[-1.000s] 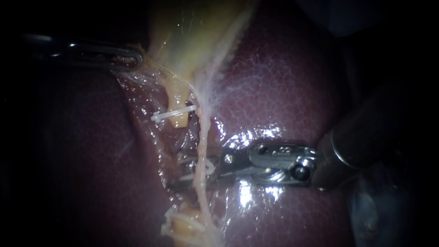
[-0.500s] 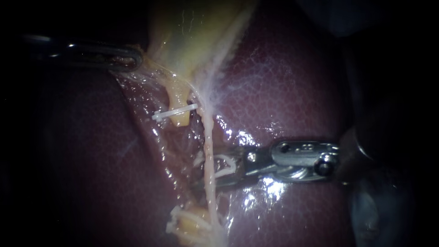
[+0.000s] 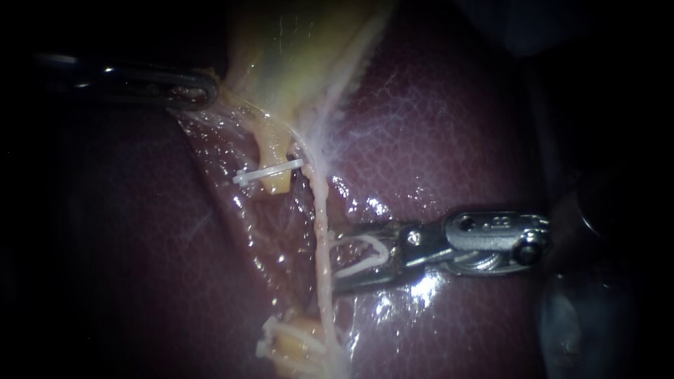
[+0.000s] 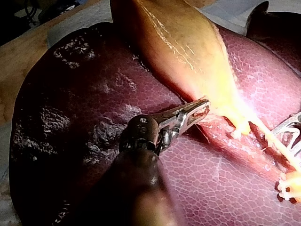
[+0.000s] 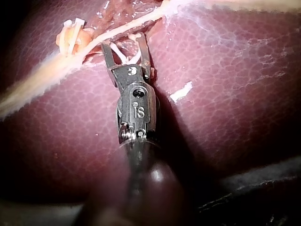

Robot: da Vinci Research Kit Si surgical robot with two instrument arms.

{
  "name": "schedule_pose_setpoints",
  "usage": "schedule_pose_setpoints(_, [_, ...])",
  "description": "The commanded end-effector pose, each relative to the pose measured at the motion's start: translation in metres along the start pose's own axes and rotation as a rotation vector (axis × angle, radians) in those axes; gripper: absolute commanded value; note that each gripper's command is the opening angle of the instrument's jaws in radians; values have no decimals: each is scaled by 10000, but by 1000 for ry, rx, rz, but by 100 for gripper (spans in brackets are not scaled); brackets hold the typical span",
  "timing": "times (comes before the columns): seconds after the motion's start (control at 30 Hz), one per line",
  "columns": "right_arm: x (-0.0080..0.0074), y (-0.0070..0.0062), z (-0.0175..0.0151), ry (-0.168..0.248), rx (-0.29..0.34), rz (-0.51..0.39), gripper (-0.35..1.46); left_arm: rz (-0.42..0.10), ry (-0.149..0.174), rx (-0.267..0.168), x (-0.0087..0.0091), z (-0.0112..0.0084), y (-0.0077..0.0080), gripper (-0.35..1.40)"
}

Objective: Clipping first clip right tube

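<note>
At three o'clock, right instrument's (image 3: pixel 335 258) steel claw holds a looped white clip (image 3: pixel 372 247); left instrument's (image 3: pixel 207 88) pinches yellow gallbladder (image 3: pixel 281 56)

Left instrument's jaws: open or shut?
Shut on the gallbladder: the left instrument's jaws lie together with its pale edge pinched between them, and tissue pulls taut toward them.

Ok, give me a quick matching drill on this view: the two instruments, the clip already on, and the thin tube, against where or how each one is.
1 left instrument
2 right instrument
3 placed clip
4 thin tube

A across the yellow stump
B jaws shut on the edge of the gallbladder
C pale, crossing just ahead of the right jaw tips
D jaws spread, holding a loaded clip

Pairs: 1-B, 2-D, 3-A, 4-C.
</note>
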Motion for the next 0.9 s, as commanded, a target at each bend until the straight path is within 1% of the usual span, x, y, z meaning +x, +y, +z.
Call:
schedule_pose_setpoints(0.03, [0,1,-2,-1,8,0,50,0,0,0,0,0,0,-35])
schedule_pose_setpoints(0.1, [-1,2,-6,-2,17,6,50,0,0,0,0,0,0,-35])
schedule_pose_setpoints(0.17, [-2,4,-11,-5,28,36,50,0,0,0,0,0,0,-35])
schedule_pose_setpoints(0.37, [-9,11,-25,-12,72,149,49,0,0,0,0,0,0,-35])
schedule_pose_setpoints(0.47, [-12,13,-28,11,109,215,49,0,0,0,0,0,0,-35])
schedule_pose_setpoints(0.53, [-12,12,-28,18,129,248,49,0,0,0,0,0,0,-35])
schedule_pose_setpoints(0.67, [-14,10,-26,14,149,285,49,0,0,0,0,0,0,-35])
schedule_pose_setpoints(0.9, [-15,10,-24,28,163,318,49,0,0,0,0,0,-1,-35])
